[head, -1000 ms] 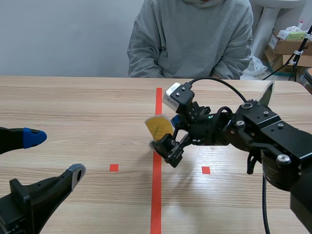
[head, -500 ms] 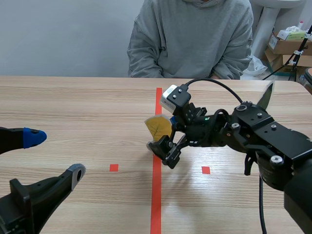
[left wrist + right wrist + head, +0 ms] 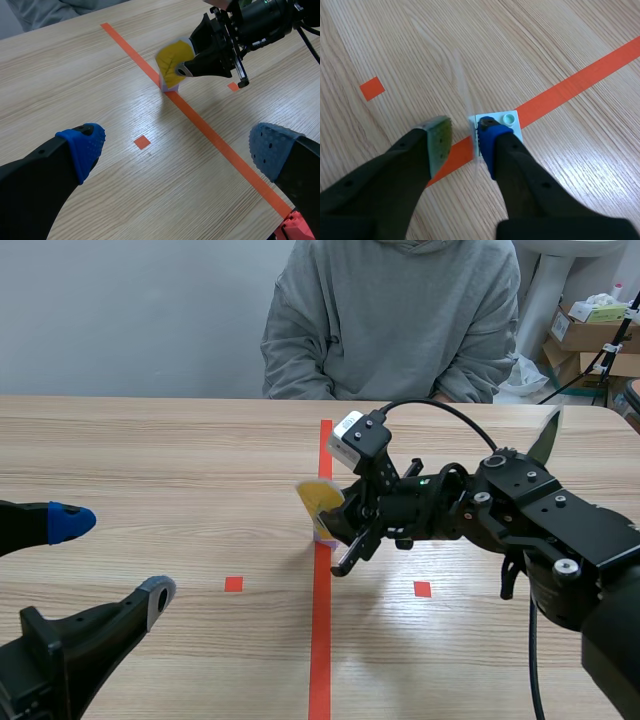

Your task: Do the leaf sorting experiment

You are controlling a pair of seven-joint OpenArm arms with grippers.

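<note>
1. Almost still at the long tape line (image 3: 322,640), the right gripper (image 3: 465,144) has kept its low position just beside the yellow leaf (image 3: 316,496) and now brackets it.
2. Claw state, right: the fingers are closing. The blue pad (image 3: 489,136) touches the leaf's upright edge at the white base (image 3: 507,125). The grey-green pad (image 3: 440,142) stands just beside the leaf on its other side, with a gap visible. No pinch is formed.
3. Leaf position: it stands upright on its base, on the tape line near the middle of the table (image 3: 150,460), between the right gripper's fingers.
4. Leaf change: it shows a narrower face than a second ago and sits slightly toward the left arm's side. This suggests the contact has turned or nudged it.
5. Claw state, left: the left gripper (image 3: 177,150) remains spread and low, well apart from the leaf.
6. Meaning for the task: the approach appears complete and the grasp is the step in hand. Uneven closing may tip the light stand.
</note>
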